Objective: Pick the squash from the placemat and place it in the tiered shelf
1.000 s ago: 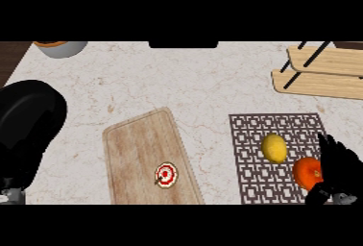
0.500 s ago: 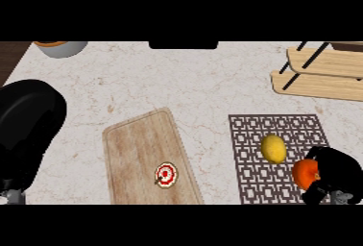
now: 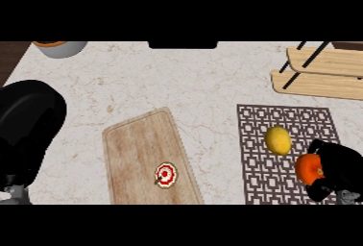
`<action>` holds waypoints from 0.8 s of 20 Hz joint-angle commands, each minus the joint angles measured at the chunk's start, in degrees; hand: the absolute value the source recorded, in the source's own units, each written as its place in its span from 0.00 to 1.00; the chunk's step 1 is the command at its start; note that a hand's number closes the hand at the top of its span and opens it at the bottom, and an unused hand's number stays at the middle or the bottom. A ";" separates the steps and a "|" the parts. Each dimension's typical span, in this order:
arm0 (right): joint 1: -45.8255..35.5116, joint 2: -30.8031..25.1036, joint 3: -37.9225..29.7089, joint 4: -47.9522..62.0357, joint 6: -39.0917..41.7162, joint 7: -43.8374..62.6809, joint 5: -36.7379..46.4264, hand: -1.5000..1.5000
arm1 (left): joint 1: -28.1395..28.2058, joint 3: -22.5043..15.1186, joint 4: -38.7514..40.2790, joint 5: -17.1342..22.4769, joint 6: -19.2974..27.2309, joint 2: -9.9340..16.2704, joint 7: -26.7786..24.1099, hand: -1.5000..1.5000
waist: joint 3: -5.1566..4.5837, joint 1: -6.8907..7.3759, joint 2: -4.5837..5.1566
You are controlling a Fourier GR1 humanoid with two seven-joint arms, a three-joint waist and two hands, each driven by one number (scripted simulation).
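Observation:
An orange squash [image 3: 308, 168] lies on the dark patterned placemat [image 3: 259, 144] near its lower right corner. My right hand [image 3: 344, 166] comes in from the lower right and is shut on the squash, fingers curled over its top and the thumb under it; it hides the squash's right side. The wooden tiered shelf [image 3: 326, 72] stands at the upper right, beyond the placemat. At the view's left edge my left hand [image 3: 28, 129] rests open and still, far from the squash.
A yellow lemon [image 3: 279, 140] lies on the placemat just left of and above the squash. A wooden cutting board [image 3: 142, 149] with a small red-and-white round item [image 3: 165, 174] sits at centre. A grey bowl [image 3: 60, 47] stands at the top left.
My right hand, a second ago upright beside the squash, has curled its fingers and thumb round it. The squash still lies on the placemat. The left hand has not moved.

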 commanded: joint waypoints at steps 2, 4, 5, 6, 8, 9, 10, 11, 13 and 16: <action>-3.76 -5.72 0.18 0.36 -1.29 -18.55 -6.80 1.00 | 0.29 1.41 1.30 1.49 -3.16 2.06 -1.31 0.50 | 0.36 0.84 0.32; -6.82 -7.07 0.15 0.56 -0.94 -27.70 -11.81 1.00 | -0.22 -1.13 0.14 -0.14 -0.84 -0.66 0.21 0.50 | 0.50 1.50 0.49; -5.72 -8.68 -0.84 1.12 -2.32 -31.66 -12.71 1.00 | 1.98 -1.05 -0.30 -0.55 -0.87 -0.98 -1.92 0.50 | 0.44 1.19 0.29; -6.97 -9.80 -2.63 0.97 -2.02 -34.28 -14.61 1.00 | 0.85 -0.06 0.23 -0.10 -1.31 0.19 -1.27 0.50 | 0.39 0.68 0.28; -9.45 -11.33 -6.75 1.36 -0.44 -37.11 -18.25 1.00 | 1.93 0.74 -1.58 0.23 -0.96 0.57 0.01 0.50 | 0.34 0.61 0.15; -7.48 -14.14 -9.99 1.14 0.68 -40.77 -21.16 1.00 | 0.24 1.28 -0.34 0.69 -1.09 0.58 0.11 0.50 | 0.32 -0.13 0.15; -10.26 -13.34 -9.96 -1.07 3.54 -38.13 -21.69 1.00 | -2.96 0.56 5.30 -1.63 0.28 -0.68 -2.75 0.50 | 0.24 -0.44 0.26; -9.27 -15.37 -13.55 -2.27 5.53 -39.86 -25.26 1.00 | -1.09 1.62 3.39 -0.17 -1.19 0.49 -2.11 0.50 | 0.26 -0.43 0.12; -7.40 -17.90 -19.36 -1.60 6.49 -43.39 -29.46 1.00 | 1.64 0.18 -1.88 -1.29 0.82 -1.04 0.22 0.50 | 0.31 -0.44 -0.02; -4.79 -17.11 -24.49 -6.46 11.32 -40.66 -35.28 1.00 | 1.57 0.54 -1.09 -0.59 -0.93 -0.90 -0.57 0.50 | 0.27 -0.66 -0.01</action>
